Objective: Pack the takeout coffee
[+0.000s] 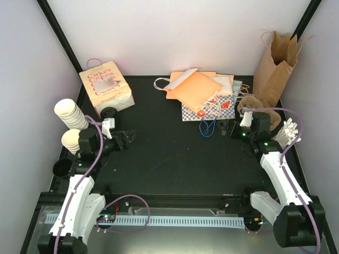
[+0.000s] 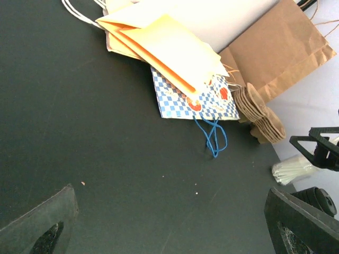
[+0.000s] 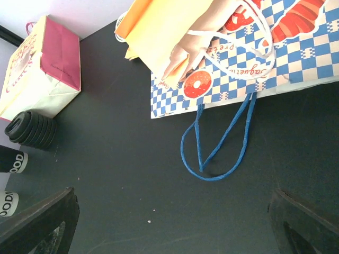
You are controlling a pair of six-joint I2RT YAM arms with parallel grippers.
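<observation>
My left gripper (image 2: 169,211) hangs empty, jaws wide apart, over bare surface (image 2: 106,148). My right gripper (image 3: 172,211) is spread as wide, just short of the blue-checked bag (image 3: 296,58), whose blue handles (image 3: 222,143) trail toward it. The bags there lie flat and shut, so none can take a cup yet. Beyond my left gripper a pink-sided bag (image 1: 106,87) reads "Cakes". The takeout coffee (image 1: 62,168) is, I judge, the black-topped round well behind that gripper, near the stacked cups (image 1: 71,114); I cannot be sure.

Cakes bag (image 1: 106,89) left; flat bags (image 1: 198,90) centre; standing bag (image 1: 275,66) right.
</observation>
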